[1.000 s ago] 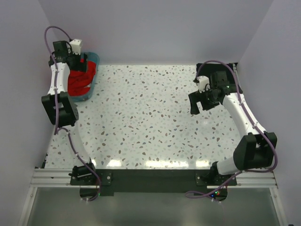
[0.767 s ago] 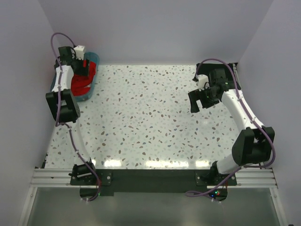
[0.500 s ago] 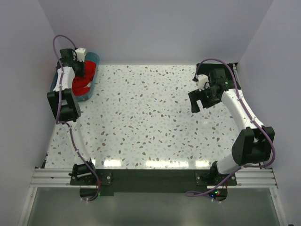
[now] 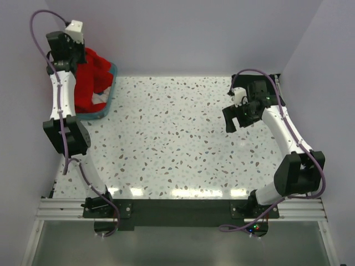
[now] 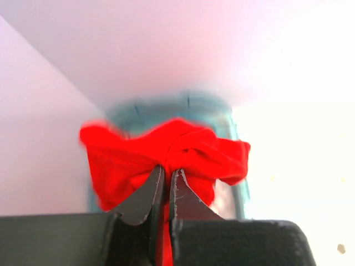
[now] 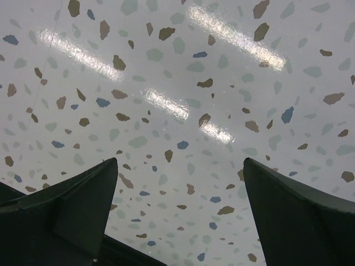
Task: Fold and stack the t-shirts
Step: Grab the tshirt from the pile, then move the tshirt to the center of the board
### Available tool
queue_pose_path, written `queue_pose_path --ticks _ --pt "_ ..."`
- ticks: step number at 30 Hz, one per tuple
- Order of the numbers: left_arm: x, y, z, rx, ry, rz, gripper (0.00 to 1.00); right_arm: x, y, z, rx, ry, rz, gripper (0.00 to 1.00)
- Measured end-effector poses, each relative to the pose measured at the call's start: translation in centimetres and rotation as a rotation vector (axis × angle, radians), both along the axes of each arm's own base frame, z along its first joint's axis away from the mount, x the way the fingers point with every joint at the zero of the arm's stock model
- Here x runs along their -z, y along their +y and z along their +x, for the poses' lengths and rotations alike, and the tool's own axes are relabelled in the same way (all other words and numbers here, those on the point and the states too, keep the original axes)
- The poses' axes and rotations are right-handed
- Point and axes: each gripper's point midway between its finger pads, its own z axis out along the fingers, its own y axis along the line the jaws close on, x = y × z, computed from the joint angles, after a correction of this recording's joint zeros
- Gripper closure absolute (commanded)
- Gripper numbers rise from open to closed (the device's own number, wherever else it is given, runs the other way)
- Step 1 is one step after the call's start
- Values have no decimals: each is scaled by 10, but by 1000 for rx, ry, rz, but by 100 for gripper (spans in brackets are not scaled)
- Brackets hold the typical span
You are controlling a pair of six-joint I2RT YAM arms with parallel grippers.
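Left tool (image 5: 168, 169) gripped a bunched bright red cloth t-shirt (image 5: 186, 147) over the teal plastic basin (image 4: 110, 88) at the table's (image 4: 177, 144) far-left corner; right tool (image 6: 178, 162) gaped wide, empty

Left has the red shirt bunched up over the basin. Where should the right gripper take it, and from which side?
Probably the loose lobe of the red t-shirt that sticks out beside the shut left gripper, on the table side. Bring the open right gripper in sideways over the table: the wall blocks the other side, and the basin sits beneath the cloth.
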Motion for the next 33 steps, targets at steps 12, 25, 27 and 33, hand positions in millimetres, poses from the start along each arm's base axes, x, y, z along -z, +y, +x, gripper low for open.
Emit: queue_pose_path --ticks 12,25,27,33 --pt "-241 -135 -72 299 -485 -156 100 -10 5 -2 8 -25 35 1" --pt "-372 -225 -167 610 -775 -541 100 -16 7 2 20 -52 50 1" --pt "-370 -232 -182 655 -755 -585 96 -17 7 3 22 -56 51 1" --pt "-253 -239 -208 701 -454 -704 0 -19 7 -1 20 -70 52 1"
